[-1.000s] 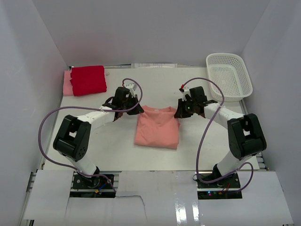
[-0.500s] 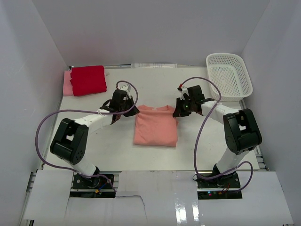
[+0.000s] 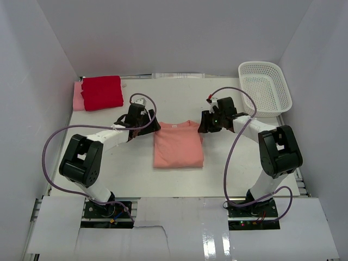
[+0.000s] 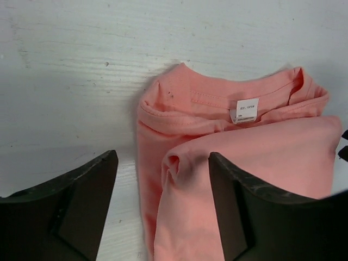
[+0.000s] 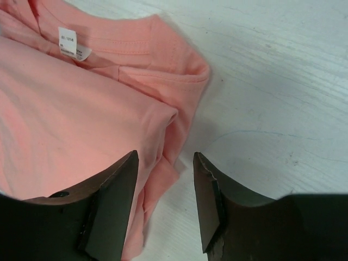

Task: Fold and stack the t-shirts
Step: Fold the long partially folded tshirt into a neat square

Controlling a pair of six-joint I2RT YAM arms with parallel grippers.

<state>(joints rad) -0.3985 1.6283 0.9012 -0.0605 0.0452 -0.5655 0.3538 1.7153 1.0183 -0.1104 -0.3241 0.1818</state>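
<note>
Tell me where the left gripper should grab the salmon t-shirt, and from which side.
Probably the left shoulder corner of the salmon t-shirt, beside the collar, where the folded-in layers stack into a firm edge. Come straight down with the left gripper, which hangs open over that edge, one finger outside on the table and one on the cloth.

Left gripper [image 4: 163, 156] hovers low with its jaws spread wide, nothing clamped. Between the fingers [image 4: 81, 209] lies the folded edge of the pink t-shirt [image 4: 255, 157]. The right-hand finger is over fabric, the left-hand one over bare white table [image 4: 81, 60]. Just ahead is the collar [image 4: 215, 99], its white label [image 4: 246, 111] showing.
</note>
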